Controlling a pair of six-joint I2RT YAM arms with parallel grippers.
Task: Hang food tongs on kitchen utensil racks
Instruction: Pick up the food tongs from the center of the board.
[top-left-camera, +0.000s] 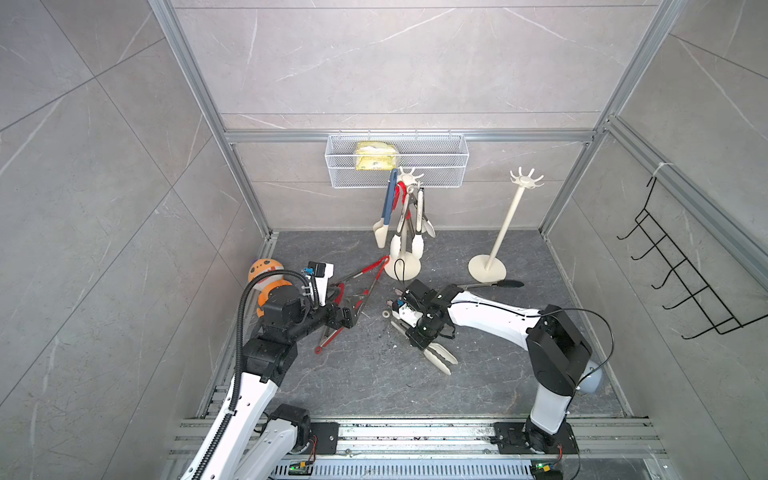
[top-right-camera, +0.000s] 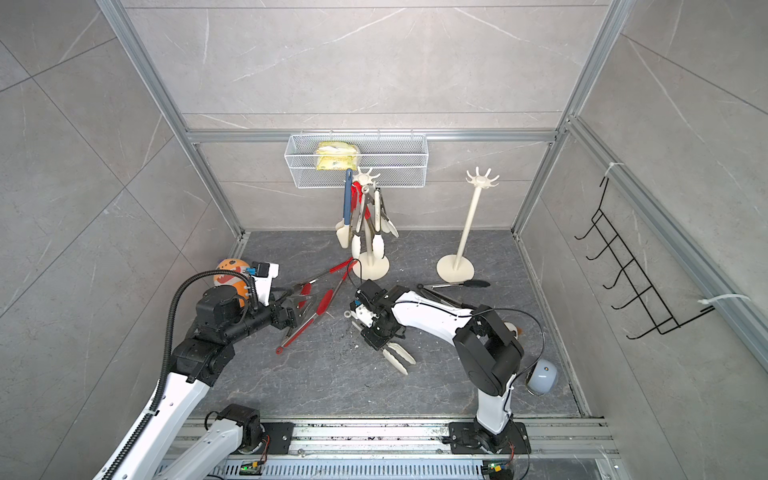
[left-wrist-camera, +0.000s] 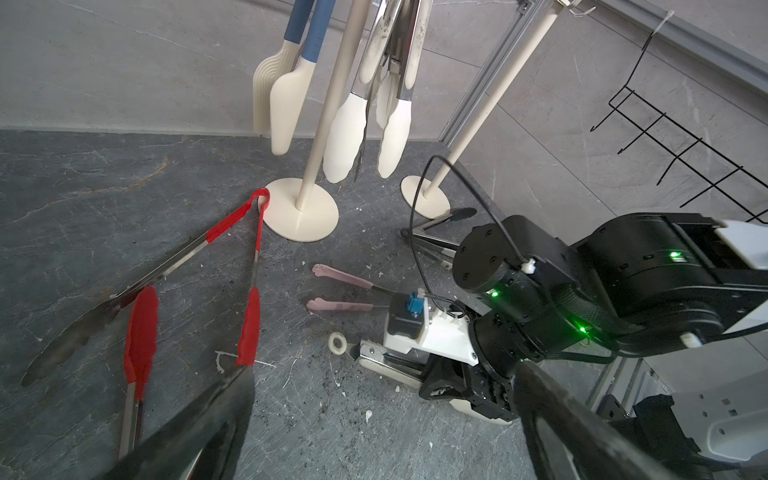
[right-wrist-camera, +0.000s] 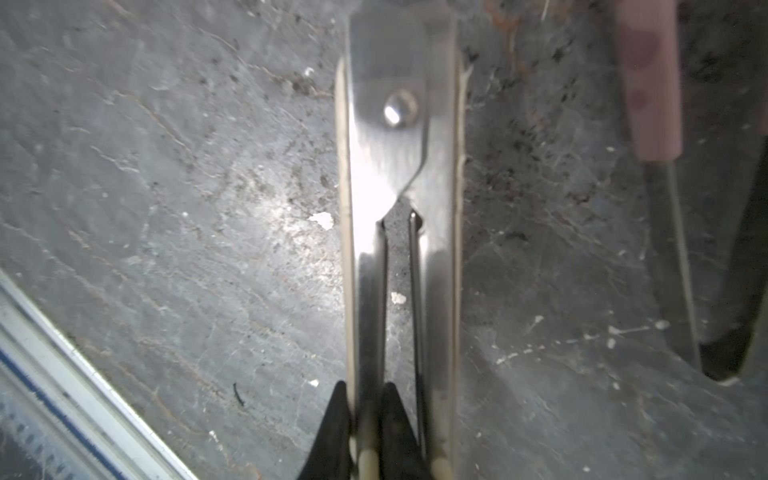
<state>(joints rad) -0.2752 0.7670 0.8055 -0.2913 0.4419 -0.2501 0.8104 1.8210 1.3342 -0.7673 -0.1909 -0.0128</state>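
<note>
Right end effector (right-wrist-camera: 364, 415): clamped on cream-tipped tongs (top-left-camera: 440, 357), flat on worktop (top-left-camera: 374, 382), centre. Left end effector (top-left-camera: 352, 312): spread wide over red tongs (top-left-camera: 365, 270), 9 o'clock. Kitchen utensil racks (top-left-camera: 505, 224): upright, 12 to 1 o'clock.

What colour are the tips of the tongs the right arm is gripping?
The tongs have cream tips, shown best in a top view.

Even diffuse light, soft shadows; wide-angle bowing at edges; right wrist view blurred (glare on steel tongs (right-wrist-camera: 374, 166)).
</note>
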